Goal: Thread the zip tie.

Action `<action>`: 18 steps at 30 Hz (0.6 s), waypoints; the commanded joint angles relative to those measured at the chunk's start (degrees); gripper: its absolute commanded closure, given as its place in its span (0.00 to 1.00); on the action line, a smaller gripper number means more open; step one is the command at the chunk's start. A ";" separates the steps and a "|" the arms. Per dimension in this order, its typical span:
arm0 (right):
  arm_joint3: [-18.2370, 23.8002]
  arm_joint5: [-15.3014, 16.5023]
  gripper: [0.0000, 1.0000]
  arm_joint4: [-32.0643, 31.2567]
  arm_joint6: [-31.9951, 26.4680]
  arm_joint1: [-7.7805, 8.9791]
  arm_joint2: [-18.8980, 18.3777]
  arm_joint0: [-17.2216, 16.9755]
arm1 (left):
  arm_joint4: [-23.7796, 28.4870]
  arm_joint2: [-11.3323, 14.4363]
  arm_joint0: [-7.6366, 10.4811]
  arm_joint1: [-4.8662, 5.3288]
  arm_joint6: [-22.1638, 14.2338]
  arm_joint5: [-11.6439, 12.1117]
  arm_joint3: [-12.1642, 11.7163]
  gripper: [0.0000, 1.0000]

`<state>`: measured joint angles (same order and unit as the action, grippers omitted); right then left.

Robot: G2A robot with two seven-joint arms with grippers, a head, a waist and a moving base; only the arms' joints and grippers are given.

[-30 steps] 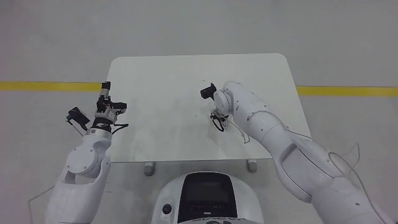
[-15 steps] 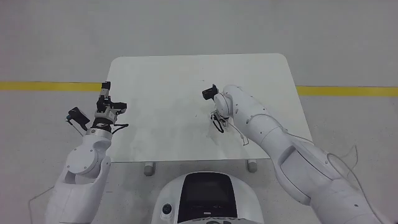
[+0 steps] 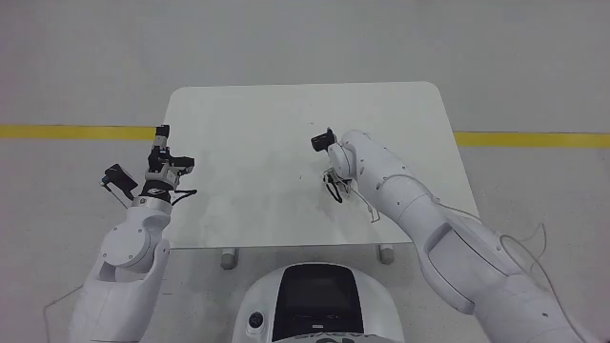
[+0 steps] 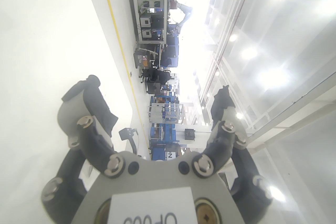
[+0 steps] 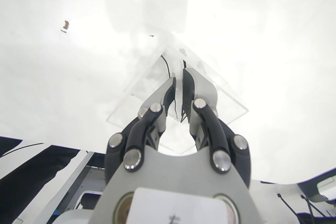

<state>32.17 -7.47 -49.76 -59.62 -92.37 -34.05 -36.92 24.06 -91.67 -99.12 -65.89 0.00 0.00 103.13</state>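
Almost nothing has changed: your right arm (image 3: 400, 186) only shifts a touch over the bench (image 3: 248, 124). The right hand (image 5: 178, 75) is opening slightly at the thin black zip tie (image 5: 165, 63), above a clear plate (image 5: 225, 101). The left hand (image 4: 157, 84) waits released by the bench edge. Threading looks unstarted.

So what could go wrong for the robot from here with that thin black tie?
1. The right gripper has its fingers' tips slightly parted at the thin black zip tie, so the tie might slip or bend.
2. Those tips sit low over the clear square plastic plate; pressing down could shove it across the white table.
3. The left gripper is open and empty at the table's edge, far from helping.
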 commanded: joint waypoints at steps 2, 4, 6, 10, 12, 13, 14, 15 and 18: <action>0.52 0.06 0.84 -0.44 -0.21 -0.01 -0.19 -0.06 | 0.00 0.00 0.00 0.00 0.00 0.00 0.00 0.00; 0.89 -0.10 0.86 -0.76 -0.31 0.04 -0.35 -0.15 | 0.00 0.00 0.00 0.00 0.00 0.00 0.00 0.00; 1.44 -0.32 0.85 -1.18 -0.43 0.13 -0.54 -0.31 | 0.00 0.00 0.00 0.00 0.00 0.00 0.00 0.00; 2.39 -0.59 0.84 -1.89 -0.88 0.33 -0.95 -0.69 | 0.00 0.00 0.00 0.00 0.00 0.00 0.00 0.00; 2.80 -0.52 0.84 -2.13 -1.11 0.42 -1.15 -0.89 | 0.00 0.00 0.00 0.00 0.00 0.00 0.00 0.00; 3.15 -0.28 0.84 -2.26 -1.33 0.48 -1.25 -1.05 | 0.00 0.00 0.00 0.00 0.00 0.00 0.00 0.00; 3.41 -0.01 0.84 -2.36 -1.55 0.52 -1.31 -1.17 | 0.00 0.00 0.00 0.00 0.00 0.00 0.00 0.00; 3.73 0.35 0.84 -2.44 -1.79 0.55 -1.35 -1.32 | 0.00 0.00 0.00 0.00 0.00 0.00 0.00 0.00; 4.48 0.94 0.85 -2.83 -2.34 0.65 -1.50 -1.77 | 0.00 0.00 0.00 0.00 0.00 0.00 0.00 0.00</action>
<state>36.47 -6.56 -52.43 -61.83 -91.74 -35.52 -38.55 24.06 -91.67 -99.12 -65.89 0.00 0.00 103.13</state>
